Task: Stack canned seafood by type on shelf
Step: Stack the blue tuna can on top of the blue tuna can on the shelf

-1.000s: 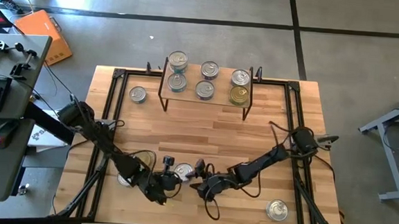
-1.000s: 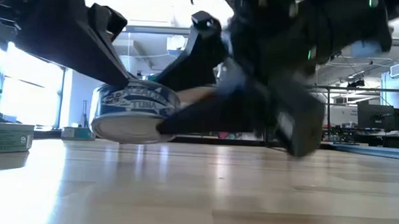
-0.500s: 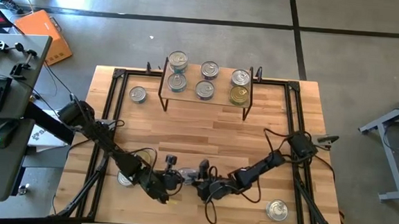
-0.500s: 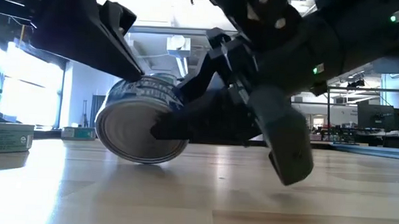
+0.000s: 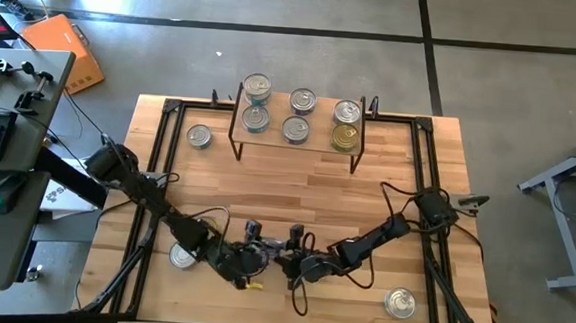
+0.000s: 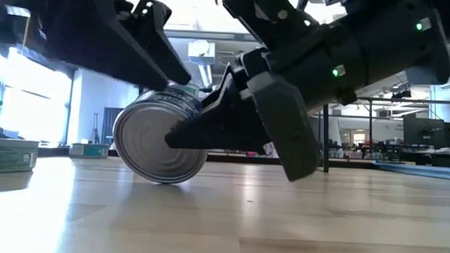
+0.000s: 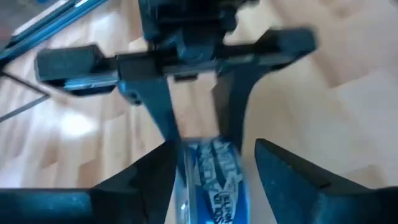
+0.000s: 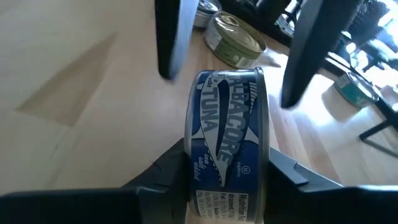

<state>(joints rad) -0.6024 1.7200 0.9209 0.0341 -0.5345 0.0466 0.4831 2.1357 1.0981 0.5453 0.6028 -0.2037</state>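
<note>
Tuna tin [image 8: 227,134] on edge on the table [image 5: 296,197], well in front of the shelf [image 5: 296,142], right fingers [image 8: 292,168] gripping its flat faces, left fingers [image 7: 280,171] spread open around it.

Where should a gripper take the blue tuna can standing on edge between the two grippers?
Across its two flat ends, coming level from the side. The tuna can stands on its rim with its blue label wall facing up, so the flat faces are the only parallel surfaces; the right gripper already straddles it that way.
</note>
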